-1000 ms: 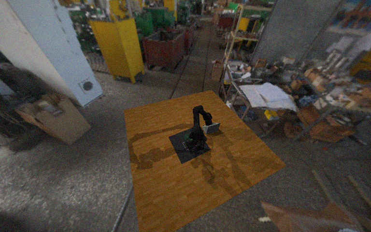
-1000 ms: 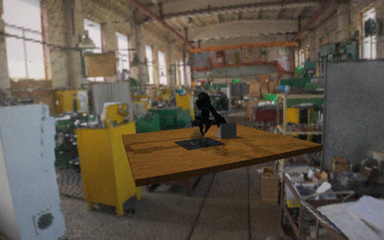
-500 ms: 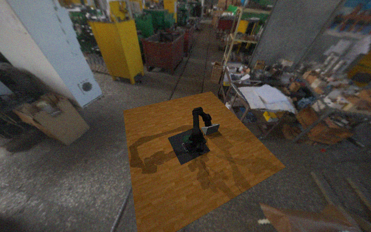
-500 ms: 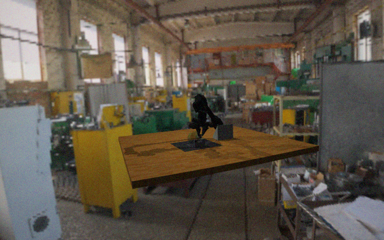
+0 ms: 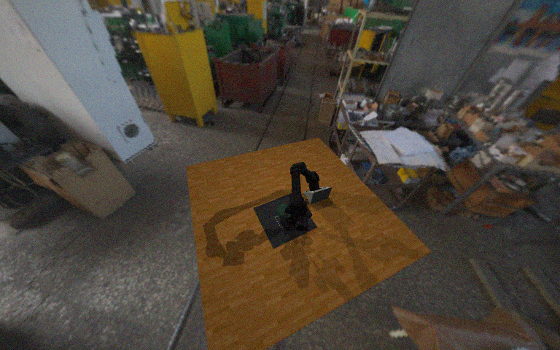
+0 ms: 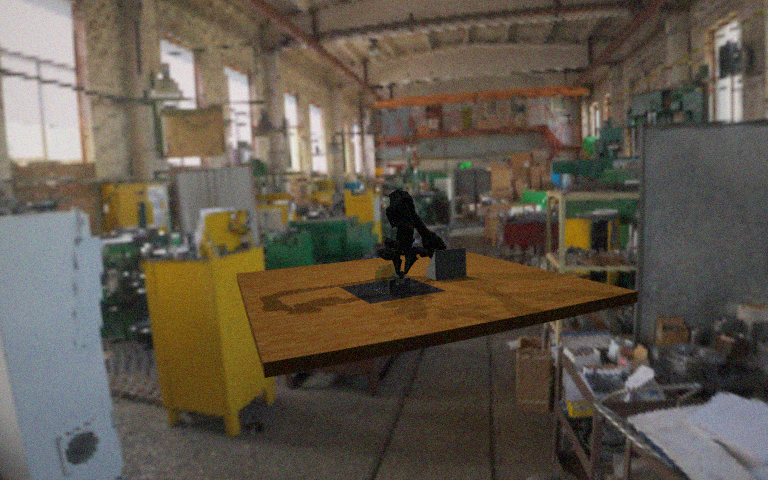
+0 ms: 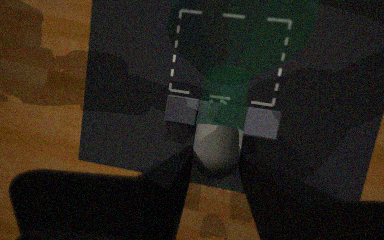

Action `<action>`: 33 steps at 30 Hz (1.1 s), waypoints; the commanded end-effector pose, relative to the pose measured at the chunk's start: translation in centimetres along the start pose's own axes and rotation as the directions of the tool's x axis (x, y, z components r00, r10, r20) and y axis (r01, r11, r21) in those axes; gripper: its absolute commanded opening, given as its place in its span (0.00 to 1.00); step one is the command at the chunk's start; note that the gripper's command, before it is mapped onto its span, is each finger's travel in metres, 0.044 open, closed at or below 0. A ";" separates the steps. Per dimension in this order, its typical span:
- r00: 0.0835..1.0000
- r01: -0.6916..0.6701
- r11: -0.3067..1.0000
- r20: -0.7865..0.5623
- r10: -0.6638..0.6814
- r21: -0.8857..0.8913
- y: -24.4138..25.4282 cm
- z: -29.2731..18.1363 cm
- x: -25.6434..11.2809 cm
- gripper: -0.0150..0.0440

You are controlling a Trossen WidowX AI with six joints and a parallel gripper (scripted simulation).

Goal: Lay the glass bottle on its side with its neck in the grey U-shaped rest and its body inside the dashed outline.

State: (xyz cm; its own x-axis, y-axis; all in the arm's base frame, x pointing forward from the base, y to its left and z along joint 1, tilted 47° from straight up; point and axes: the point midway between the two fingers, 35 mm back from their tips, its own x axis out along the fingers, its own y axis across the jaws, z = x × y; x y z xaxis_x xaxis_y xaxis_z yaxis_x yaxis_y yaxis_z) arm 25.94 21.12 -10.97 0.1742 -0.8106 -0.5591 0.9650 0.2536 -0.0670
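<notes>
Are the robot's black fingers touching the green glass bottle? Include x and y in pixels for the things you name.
Touching. The wrist view shows the black fingers (image 6: 408, 264) against both sides of the green bottle's (image 5: 282, 207) (image 6: 385, 272) (image 7: 222, 112) pale rounded top (image 7: 216, 148).

Around the wooden surface there were a yellow cabinet and a red bin beyond it, a pale blue cabinet and a cardboard box off its left side, and white papers off its right.

Outline beyond rest, on mat.
</notes>
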 end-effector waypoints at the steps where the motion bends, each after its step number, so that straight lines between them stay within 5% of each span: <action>1: 1.000 0.000 1.000 0.002 0.000 -0.002 0.0 -0.2 0.4 0.47; 33: 1.000 -0.003 1.000 -0.011 0.003 0.012 -0.1 -0.7 1.3 0.47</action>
State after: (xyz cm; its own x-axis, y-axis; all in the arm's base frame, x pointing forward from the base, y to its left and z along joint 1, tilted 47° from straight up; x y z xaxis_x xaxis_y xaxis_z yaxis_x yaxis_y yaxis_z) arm 26.01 20.67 -12.30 0.1754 -0.8018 -0.5712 0.9671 0.2490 -0.0525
